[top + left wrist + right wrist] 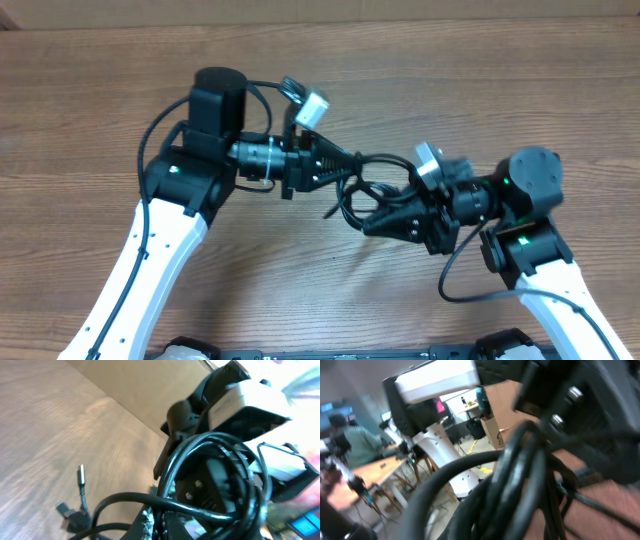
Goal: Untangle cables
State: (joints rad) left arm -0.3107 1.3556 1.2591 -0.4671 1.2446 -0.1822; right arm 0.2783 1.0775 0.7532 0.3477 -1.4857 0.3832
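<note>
The cables (367,187) are a knotted bundle of thin black strands hanging above the table between my two grippers. My left gripper (352,164) points right and is shut on the bundle's upper left side. My right gripper (368,223) points left and is shut on its lower right side. In the left wrist view the cables (210,472) loop over my closed fingers (150,521), and a strand with a silver plug tip (81,475) hangs over the wood. In the right wrist view the cables (520,475) fill the lower middle of the frame and hide my jaws.
The wooden table (90,90) runs all around the arms. The two arms meet tip to tip at the centre. The right arm's camera housing (250,400) looms close in the left wrist view. Thick black arm cables (150,140) loop beside each arm.
</note>
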